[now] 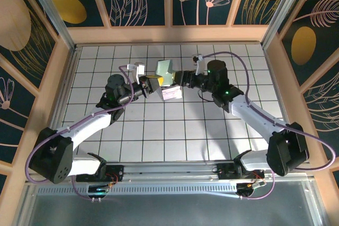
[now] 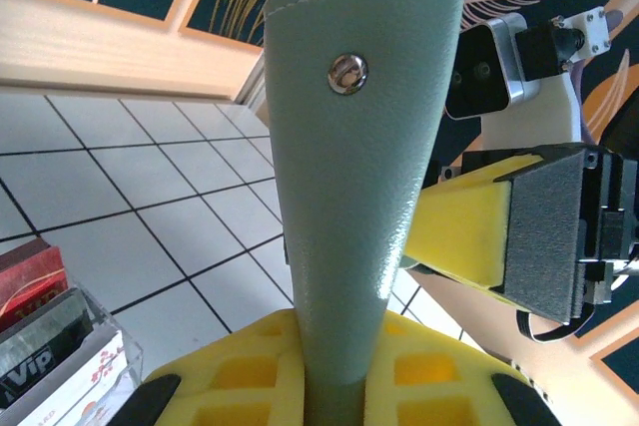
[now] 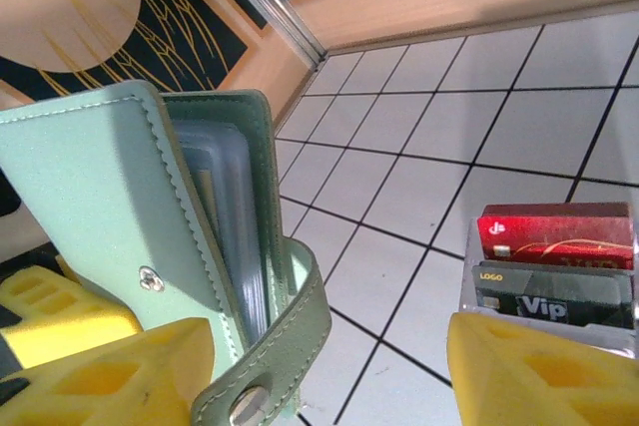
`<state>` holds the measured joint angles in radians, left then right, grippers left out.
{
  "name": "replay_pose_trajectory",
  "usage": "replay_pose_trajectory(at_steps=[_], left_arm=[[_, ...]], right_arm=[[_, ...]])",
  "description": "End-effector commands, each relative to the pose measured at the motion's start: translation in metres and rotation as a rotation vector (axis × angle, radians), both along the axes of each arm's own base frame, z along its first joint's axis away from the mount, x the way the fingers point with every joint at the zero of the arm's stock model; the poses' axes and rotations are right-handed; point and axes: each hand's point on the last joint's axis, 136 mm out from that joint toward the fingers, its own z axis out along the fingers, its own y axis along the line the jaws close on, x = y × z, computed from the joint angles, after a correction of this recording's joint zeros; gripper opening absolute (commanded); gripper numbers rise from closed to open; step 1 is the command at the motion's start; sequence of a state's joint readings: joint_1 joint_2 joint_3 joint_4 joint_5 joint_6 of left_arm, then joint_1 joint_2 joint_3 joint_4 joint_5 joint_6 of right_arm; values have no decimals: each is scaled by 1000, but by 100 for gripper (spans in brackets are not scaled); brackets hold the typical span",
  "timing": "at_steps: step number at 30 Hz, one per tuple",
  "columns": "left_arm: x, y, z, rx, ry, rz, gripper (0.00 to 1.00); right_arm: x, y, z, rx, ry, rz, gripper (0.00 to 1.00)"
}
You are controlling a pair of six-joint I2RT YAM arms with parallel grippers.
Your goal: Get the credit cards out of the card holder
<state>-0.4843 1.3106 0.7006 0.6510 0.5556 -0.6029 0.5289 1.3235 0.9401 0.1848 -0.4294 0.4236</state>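
The card holder (image 1: 165,70) is a pale green folder with a metal snap, held upright above the table's back middle. My left gripper (image 1: 150,85) is shut on its lower edge; the yellow pads (image 2: 230,366) pinch it (image 2: 349,197). In the right wrist view the card holder (image 3: 90,207) hangs open, showing clear sleeves (image 3: 225,216) and a snap strap (image 3: 290,346). What the sleeves hold is unclear. My right gripper (image 3: 329,386) is open, with the strap lying loose between its fingers (image 3: 539,376). A red card (image 3: 554,236) and a dark Vip card (image 3: 549,301) stand in a clear rack.
The clear rack with cards (image 1: 171,94) stands on the white tiled table just in front of both grippers, also at the lower left of the left wrist view as the rack (image 2: 50,346). Wooden walls (image 1: 169,34) fence the table at the back and sides.
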Motion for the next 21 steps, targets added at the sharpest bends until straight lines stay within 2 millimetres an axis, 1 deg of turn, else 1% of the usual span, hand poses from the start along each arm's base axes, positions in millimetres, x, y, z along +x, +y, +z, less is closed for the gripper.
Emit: replay_pose_trajectory(at_steps=[1, 4, 10, 13, 15, 17, 21], left_arm=[[-13, -2, 41, -71, -126, -64, 0], [-23, -6, 45, -80, -150, -123, 0], [-40, -9, 57, -89, -198, -201, 0], [-51, -9, 64, -95, -234, -245, 0], [-55, -8, 67, -96, -254, -253, 0], [-58, -7, 70, -95, -268, -257, 0], [-68, -7, 75, -103, -297, -297, 0]], right_arm=[[-10, -3, 21, 29, -74, 38, 59], [-18, -5, 27, 41, -106, 68, 53], [-45, -2, 42, 75, -192, 208, 53], [-54, -1, 44, 74, -217, 254, 52], [-60, 1, 46, 84, -231, 290, 51], [-66, 2, 48, 94, -244, 320, 48], [-74, 2, 50, 108, -273, 357, 38]])
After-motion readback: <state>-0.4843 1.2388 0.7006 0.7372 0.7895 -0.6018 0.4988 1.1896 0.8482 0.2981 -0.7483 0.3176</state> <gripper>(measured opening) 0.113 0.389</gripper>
